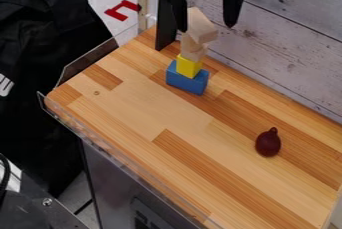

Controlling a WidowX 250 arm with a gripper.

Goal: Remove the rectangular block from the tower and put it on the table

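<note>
Rectangular block (202, 27) atop the tower (189, 66)

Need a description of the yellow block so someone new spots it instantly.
On the wooden table, toward the white plank wall, a small tower of blocks stands below the gripper. The yellow block is second from the bottom, a small cube-like piece. It sits on a wider blue block, under pale wood-coloured ones, and is the tower's only yellow piece.

Wooden table (137, 105), striped in light and darker strips. Blue block (186, 82) directly on it; dark red, bulb-shaped object (268, 144) well apart.
</note>
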